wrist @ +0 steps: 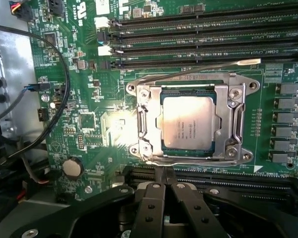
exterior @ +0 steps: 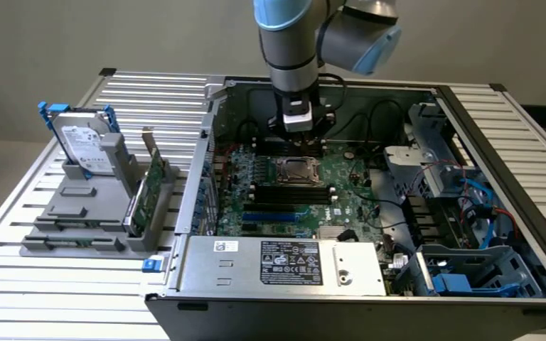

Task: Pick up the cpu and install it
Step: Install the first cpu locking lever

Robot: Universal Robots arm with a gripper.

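Observation:
The cpu [wrist: 187,122], a flat silver square, lies inside the metal-framed socket [wrist: 148,124] on the green motherboard [wrist: 89,124]. The socket's frame surrounds it and wire levers run along two sides of the frame. My gripper [wrist: 165,171] is shut with nothing between its black fingers [wrist: 150,198]; the tips sit at the socket's edge, by one wire lever. In the exterior view the gripper [exterior: 298,147] hangs inside the open computer case, just behind the socket and the cpu [exterior: 297,170].
Rows of memory slots [wrist: 203,29] flank the socket on both sides. Black cables [wrist: 59,74] loop over the board nearby. Outside the case [exterior: 197,170], a hard drive with a blue bracket [exterior: 83,142] and a card [exterior: 150,188] stand in a grey holder [exterior: 74,213].

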